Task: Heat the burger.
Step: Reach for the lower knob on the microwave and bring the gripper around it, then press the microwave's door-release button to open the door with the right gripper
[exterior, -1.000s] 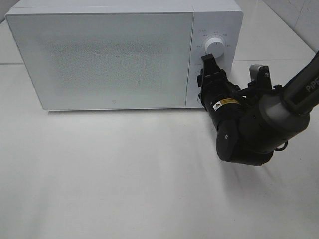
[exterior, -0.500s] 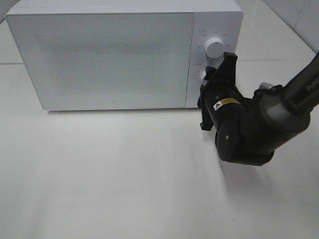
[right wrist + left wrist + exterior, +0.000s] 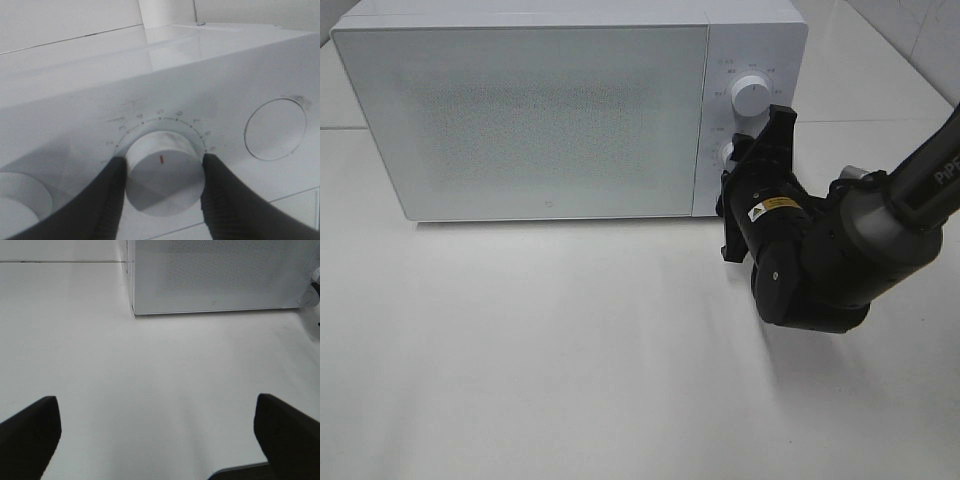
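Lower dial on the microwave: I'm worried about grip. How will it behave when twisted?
The lower dial looks smooth and round, so it may slip against the right gripper, which pinches its sides. It seems to be rigid plastic, unlikely to flex. The microwave looks bulky enough that it will probably stay put.
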